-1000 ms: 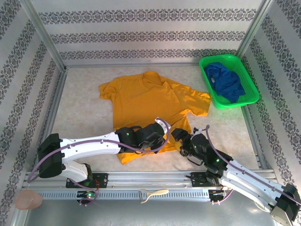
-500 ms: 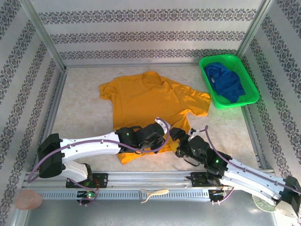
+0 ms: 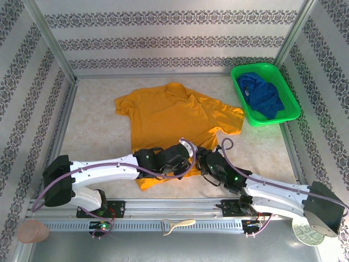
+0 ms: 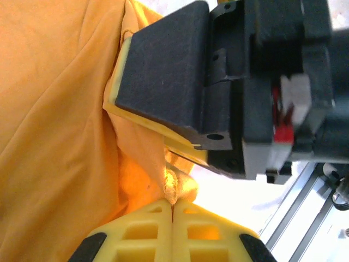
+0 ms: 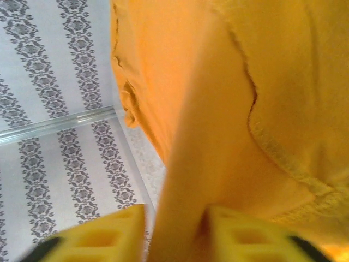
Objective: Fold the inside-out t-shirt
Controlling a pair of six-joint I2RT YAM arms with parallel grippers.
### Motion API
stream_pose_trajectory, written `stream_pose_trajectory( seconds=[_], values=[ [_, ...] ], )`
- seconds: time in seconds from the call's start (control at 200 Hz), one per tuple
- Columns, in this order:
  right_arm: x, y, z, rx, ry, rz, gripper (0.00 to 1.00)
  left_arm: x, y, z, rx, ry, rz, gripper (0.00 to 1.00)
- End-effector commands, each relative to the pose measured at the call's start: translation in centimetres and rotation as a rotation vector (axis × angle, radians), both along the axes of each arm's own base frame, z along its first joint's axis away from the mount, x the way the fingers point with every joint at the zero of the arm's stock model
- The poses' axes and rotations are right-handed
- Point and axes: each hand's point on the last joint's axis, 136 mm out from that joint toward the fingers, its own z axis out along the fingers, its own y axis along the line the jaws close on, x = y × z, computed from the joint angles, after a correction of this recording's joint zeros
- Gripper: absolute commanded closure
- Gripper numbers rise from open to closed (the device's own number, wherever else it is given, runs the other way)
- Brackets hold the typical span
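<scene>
The inside-out t-shirt [image 3: 169,114] lies spread in the middle of the desk [image 3: 98,125], collar toward 12 o'clock. At its 6 o'clock hem the left claw [image 4: 173,204] is pressed together on a nub of cloth. Just beside it, the right claw [image 5: 177,218] is closing on a fold.

Both arms are stretching low toward mid-frame. The left gripper [image 4: 173,206] is pinching the t-shirt [image 4: 54,109]; the right gripper [image 5: 177,221] is straddling it.

T-shirt [image 3: 169,112] on surface [image 3: 95,128] ahead of adjacent left hand [image 4: 173,210] and right hand [image 5: 177,221] at its near hem; basket [image 3: 235,82] beyond, rightward.
</scene>
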Motion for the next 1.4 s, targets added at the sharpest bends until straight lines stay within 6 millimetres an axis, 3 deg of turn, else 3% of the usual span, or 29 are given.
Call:
stream_pose_trajectory(
  seconds=[0.0, 0.095, 0.19, 0.47, 0.56, 0.689, 0.729, 0.759, 0.799, 0.859, 0.914, 0.929, 1.014, 1.064, 1.109, 1.214, 1.394],
  values=[
    [1.2, 1.4, 4.2, 0.108, -0.098, 0.017, 1.00, 0.5, 0.8, 1.1, -0.012, -0.062, -0.006, 0.83],
    [1.2, 1.2, 5.1, 0.107, -0.122, 0.022, 1.00, 0.8, 1.8, 1.0, -0.025, -0.101, 0.015, 0.40],
    [1.1, 0.6, 6.0, 0.107, -0.143, 0.017, 1.00, 0.6, 2.3, 0.7, -0.045, -0.122, 0.012, 0.26],
    [1.0, -0.4, 7.0, 0.103, -0.162, 0.007, 1.00, -0.3, 0.0, -1.2, 0.006, -0.168, -0.061, 0.17],
    [0.9, -0.3, 7.0, 0.107, -0.163, 0.010, 1.00, 0.6, -0.3, -2.2, 0.046, -0.200, -0.027, 0.15],
    [0.9, -0.4, 7.2, 0.112, -0.165, 0.013, 1.00, 2.7, 0.9, -3.1, 0.122, -0.282, 0.077, 0.14],
    [0.8, -0.5, 7.2, 0.112, -0.165, 0.012, 1.00, 3.3, 1.4, -3.1, 0.141, -0.308, 0.115, 0.16],
    [0.8, -0.5, 7.2, 0.113, -0.165, 0.013, 1.00, 3.8, 1.8, -3.1, 0.159, -0.323, 0.139, 0.24],
    [0.8, -0.6, 7.1, 0.112, -0.164, 0.014, 1.00, 4.5, 2.2, -2.9, 0.173, -0.338, 0.163, 0.43],
    [0.7, -0.7, 7.2, 0.116, -0.165, 0.015, 1.00, 5.4, 2.5, -2.3, 0.170, -0.341, 0.189, 0.80],
    [0.6, -0.9, 7.1, 0.115, -0.170, 0.017, 1.00, 6.1, 2.2, -1.1, 0.142, -0.329, 0.176, 1.00],
    [0.6, -1.0, 7.0, 0.114, -0.173, 0.019, 0.97, 6.3, 2.1, -0.7, 0.133, -0.325, 0.173, 1.00],
    [0.1, -1.5, 6.7, 0.087, -0.191, 0.037, 0.61, 7.2, 1.8, 2.8, 0.068, -0.285, 0.145, 1.00],
    [-0.3, -2.1, 6.2, 0.057, -0.202, 0.050, 0.55, 7.5, 1.8, 4.9, 0.035, -0.260, 0.129, 1.00],
    [-0.8, -2.4, 5.7, 0.034, -0.218, 0.067, 0.55, 7.7, 1.9, 6.4, 0.011, -0.224, 0.109, 1.00],
    [-2.1, -2.5, 5.1, -0.051, -0.293, 0.163, 0.67, 7.6, 2.2, 9.0, 0.010, -0.210, 0.071, 1.00],
    [-4.8, 0.6, 4.4, -0.173, -0.400, 0.360, 0.83, 6.9, 2.2, 11.3, 0.015, -0.201, 0.026, 1.00]
  ],
)
